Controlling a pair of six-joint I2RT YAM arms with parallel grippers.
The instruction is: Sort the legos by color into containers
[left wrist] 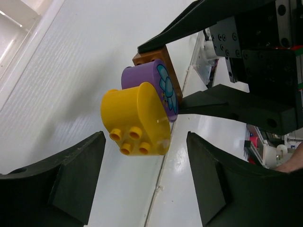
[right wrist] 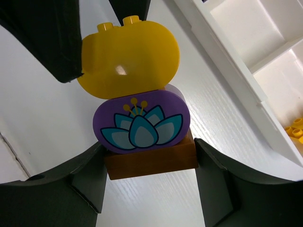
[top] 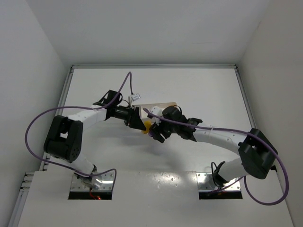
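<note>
No legible text, brand, number or label appeared in any view. The only printed mark was a teal-and-white lotus flower [right wrist: 138, 130] with yellow stamens on the flat face of the rounded purple plastic brick [right wrist: 105, 116].

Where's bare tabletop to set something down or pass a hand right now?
Free: the white table strip between the long white plastic tray and the back wall, and the near band ahead of the arm bases. Crowded: centre, where left gripper and right gripper meet around the yellow, purple and brown plastic brick stack beside the tray.
</note>
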